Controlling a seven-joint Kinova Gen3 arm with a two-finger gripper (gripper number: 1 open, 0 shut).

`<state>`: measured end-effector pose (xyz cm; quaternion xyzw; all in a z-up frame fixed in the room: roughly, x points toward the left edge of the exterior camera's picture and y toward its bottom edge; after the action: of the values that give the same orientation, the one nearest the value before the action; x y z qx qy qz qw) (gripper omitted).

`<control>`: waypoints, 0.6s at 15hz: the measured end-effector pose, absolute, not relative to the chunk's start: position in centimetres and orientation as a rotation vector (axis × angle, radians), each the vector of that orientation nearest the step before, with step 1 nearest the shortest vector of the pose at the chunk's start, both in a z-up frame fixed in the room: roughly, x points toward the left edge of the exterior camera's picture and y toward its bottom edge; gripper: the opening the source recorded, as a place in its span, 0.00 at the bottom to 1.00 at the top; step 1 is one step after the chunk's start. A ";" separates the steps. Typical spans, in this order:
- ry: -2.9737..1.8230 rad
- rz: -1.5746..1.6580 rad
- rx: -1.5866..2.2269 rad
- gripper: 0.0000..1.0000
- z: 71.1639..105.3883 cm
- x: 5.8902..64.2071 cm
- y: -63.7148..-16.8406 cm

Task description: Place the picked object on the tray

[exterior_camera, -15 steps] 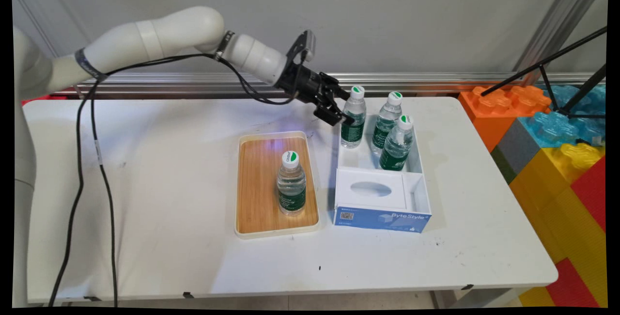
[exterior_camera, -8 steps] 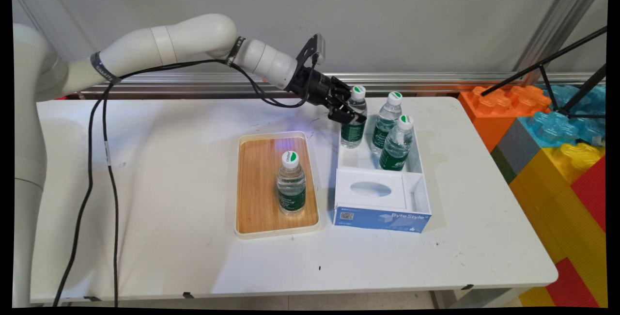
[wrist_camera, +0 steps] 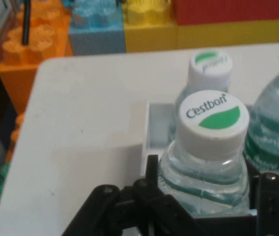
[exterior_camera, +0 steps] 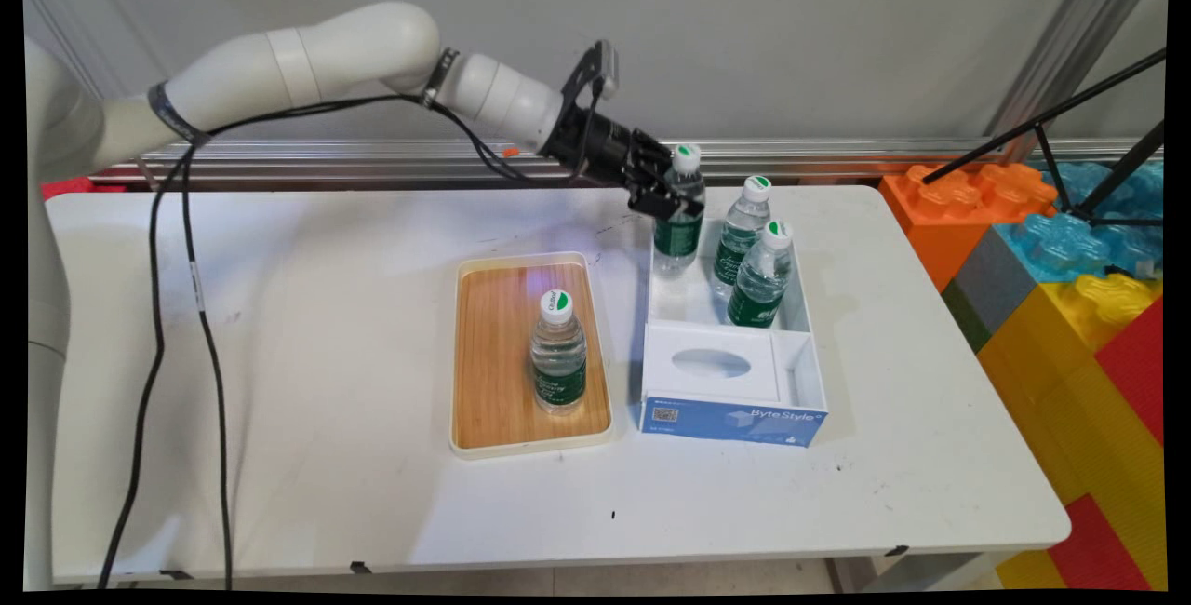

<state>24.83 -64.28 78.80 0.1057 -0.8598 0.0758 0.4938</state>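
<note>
- Gripper (exterior_camera: 672, 201) sits just above the centre of the main view, reaching in from the upper left on the white arm (exterior_camera: 307, 74), and we see it clenched on the shoulder of a water bottle (exterior_camera: 677, 214), just under the white cap.
- In the hand view we look along the gripper (wrist_camera: 206, 196): its black linkage flanks the held water bottle (wrist_camera: 210, 162) on both sides, and the cap, lettered "Cestbon" with a green leaf shape, sits right of the middle of the frame.
- We see the held bottle upright at the far left corner of the white box (exterior_camera: 805, 344) — whether its base touches the box floor we cannot tell.
- Two more bottles stand in the same far compartment, right of the held one: the rear bottle (exterior_camera: 742, 233) and the front bottle (exterior_camera: 762, 275), just beside each other.
- The near part of the box, toward the bottom of the frame, has a white panel with an oval opening and a blue front lettered "ByteStyle".
- Left of the box lies a wooden tray (exterior_camera: 493, 354) with a cream rim; a fourth bottle (exterior_camera: 558, 354) stands upright on it, toward its right side.
- Everything rests on the white table (exterior_camera: 307, 419); big coloured blocks (exterior_camera: 1070, 261) — orange, blue, yellow, red — are stacked at the right edge of the frame.
</note>
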 end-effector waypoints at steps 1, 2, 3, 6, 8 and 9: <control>-2.077 0.189 0.261 0.00 79.7 25.0 -64.1; -2.071 0.193 0.268 0.00 80.7 25.3 -63.9; -2.069 0.198 0.273 0.00 81.7 25.7 -63.6; -2.083 0.203 0.300 0.00 84.9 27.6 -62.2; -2.106 0.202 0.321 0.00 86.6 29.3 -61.2; -2.118 0.202 0.334 0.00 87.3 30.6 -60.5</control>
<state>30.63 -60.54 87.26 0.1365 -0.8659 0.0826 0.4740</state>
